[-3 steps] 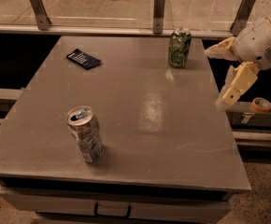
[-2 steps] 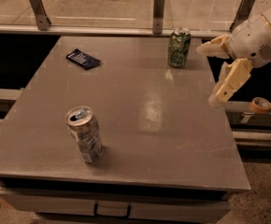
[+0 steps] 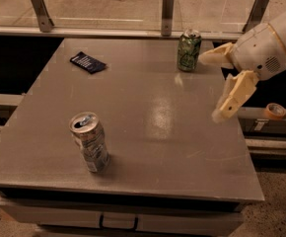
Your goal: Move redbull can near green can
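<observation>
The redbull can (image 3: 89,141) stands upright near the front left of the grey table (image 3: 148,112); it is slim, silver with blue patches and a shiny top with a pull tab. The green can (image 3: 189,50) stands upright at the table's back right. My gripper (image 3: 212,85) is over the table's right edge, just right of the green can and far from the redbull can. Its two pale fingers (image 3: 234,97) are spread apart with nothing between them.
A dark flat packet (image 3: 88,62) lies at the back left of the table. A roll of tape (image 3: 273,111) sits on a ledge to the right of the table. A railing with glass panels runs behind the table.
My gripper has moved left from beyond the table's right side to over its right edge, closer to the green can. Both cans have stayed in place.
</observation>
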Controlling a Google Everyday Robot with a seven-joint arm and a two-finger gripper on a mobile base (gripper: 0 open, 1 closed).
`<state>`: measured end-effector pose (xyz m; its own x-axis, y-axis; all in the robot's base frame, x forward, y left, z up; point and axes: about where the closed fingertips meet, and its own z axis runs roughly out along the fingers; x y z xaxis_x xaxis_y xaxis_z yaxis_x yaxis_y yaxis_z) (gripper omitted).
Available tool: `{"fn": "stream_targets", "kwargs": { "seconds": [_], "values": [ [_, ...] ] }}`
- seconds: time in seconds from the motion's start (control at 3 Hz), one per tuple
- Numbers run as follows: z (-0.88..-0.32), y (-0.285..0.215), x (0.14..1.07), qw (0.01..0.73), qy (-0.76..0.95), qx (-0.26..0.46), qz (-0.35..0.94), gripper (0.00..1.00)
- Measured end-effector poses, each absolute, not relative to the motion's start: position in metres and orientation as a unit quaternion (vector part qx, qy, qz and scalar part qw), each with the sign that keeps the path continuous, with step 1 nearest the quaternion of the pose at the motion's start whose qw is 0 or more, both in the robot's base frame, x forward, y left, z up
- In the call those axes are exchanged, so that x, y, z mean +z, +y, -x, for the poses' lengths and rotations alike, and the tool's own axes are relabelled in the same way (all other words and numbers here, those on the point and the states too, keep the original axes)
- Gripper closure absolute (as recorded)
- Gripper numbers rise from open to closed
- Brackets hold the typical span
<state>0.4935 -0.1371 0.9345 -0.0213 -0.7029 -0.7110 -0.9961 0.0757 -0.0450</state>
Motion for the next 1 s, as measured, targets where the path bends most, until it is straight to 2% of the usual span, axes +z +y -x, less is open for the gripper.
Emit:
{"fn": "stream_targets", "kwargs": {
  "seconds": [1.0],
  "values": [
    [-0.431,0.007,0.899,0.349,0.572,0.372,0.642,0.0]
  ]
}}
